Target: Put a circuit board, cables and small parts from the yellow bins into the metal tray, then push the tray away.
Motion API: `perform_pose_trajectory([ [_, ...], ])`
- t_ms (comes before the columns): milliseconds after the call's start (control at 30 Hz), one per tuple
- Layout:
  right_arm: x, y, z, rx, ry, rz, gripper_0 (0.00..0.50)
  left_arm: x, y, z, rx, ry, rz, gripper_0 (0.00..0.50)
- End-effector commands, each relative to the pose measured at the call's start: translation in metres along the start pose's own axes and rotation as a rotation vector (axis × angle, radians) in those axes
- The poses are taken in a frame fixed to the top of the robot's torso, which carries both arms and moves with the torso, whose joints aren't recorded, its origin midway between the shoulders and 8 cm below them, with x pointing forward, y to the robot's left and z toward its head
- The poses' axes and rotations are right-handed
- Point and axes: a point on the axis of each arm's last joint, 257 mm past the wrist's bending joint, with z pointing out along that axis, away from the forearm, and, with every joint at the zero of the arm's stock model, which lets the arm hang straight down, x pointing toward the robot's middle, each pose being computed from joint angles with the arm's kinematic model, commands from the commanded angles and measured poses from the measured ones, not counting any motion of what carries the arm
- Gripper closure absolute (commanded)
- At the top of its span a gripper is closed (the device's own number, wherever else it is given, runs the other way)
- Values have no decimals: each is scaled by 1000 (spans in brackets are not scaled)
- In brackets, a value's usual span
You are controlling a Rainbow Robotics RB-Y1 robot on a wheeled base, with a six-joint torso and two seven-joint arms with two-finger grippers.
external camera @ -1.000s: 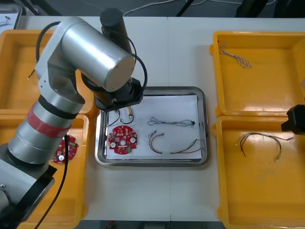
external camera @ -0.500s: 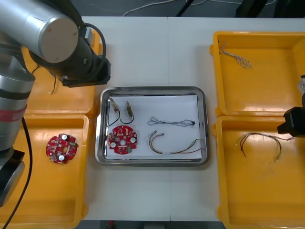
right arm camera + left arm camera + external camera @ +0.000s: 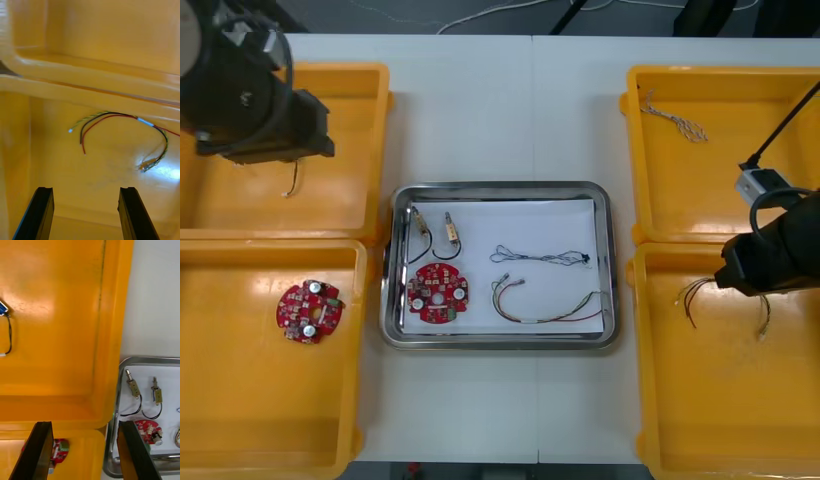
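Reading both grippers as released, nothing held. I have the left gripper (image 3: pixel 84 424) over the far-left yellow bin (image 3: pixel 345 205) and the right gripper (image 3: pixel 85 189) above a red and yellow cable (image 3: pixel 112 117) in the near-right yellow bin (image 3: pixel 720 420). The metal tray (image 3: pixel 498 189) holds a circuit board (image 3: pixel 437 293), small metal parts (image 3: pixel 435 228) and a black cable (image 3: pixel 542 258).

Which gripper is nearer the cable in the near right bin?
Right. The right gripper is open over the near right bin, with the cable lying just beyond its fingers. The left gripper is open across the table, over the far left bin.
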Motion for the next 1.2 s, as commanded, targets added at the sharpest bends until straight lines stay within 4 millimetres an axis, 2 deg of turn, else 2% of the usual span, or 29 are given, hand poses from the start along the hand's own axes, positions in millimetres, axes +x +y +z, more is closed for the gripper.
perform_pose_trajectory([
  [33, -15, 37, -11, -14, -30, -162, 0, 1, 56, -24, -58, -15, 194, 0],
  [67, -15, 37, -11, -14, -30, -162, 0, 1, 56, -24, -58, -15, 194, 0],
  [100, -15, 51, -11, -31, -20, -218, 0, 6, 69, -26, -62, -6, 186, 0],
  [333, -7, 97, -12, -103, 27, -403, 0, 28, 106, -28, -91, 10, 115, 0],
  [533, 1, 131, -8, -124, 54, -557, 0, 47, 126, -27, -89, 27, 30, 0],
  [700, 4, 159, -6, -117, 63, -697, 0, 63, 123, -26, -60, 47, -78, 0],
  [900, 12, 190, 5, -115, 79, -822, 0, 76, 117, -28, -73, 41, -87, 0],
  [1200, 23, 232, 34, -85, 58, -995, 0, 80, 121, -27, -86, 43, -93, 0],
])
